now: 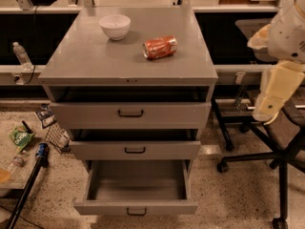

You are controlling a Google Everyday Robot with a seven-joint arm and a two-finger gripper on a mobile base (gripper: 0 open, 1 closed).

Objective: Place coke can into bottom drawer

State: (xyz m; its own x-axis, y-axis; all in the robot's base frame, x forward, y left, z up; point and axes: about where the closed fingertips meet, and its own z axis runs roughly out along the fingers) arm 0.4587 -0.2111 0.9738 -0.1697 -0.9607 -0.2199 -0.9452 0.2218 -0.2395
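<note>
We see the coke can (160, 47) lying on its side on the cabinet top (90, 63), toward 4 o'clock from the top's centre. The white bowl (115, 26) stands apart from it at 11 o'clock. The bottom drawer (136, 206) is pulled well open at 6 o'clock in the view. The gripper (269, 103) hangs at 3 o'clock, off the cabinet's right side, well apart from the can. It is open.
</note>
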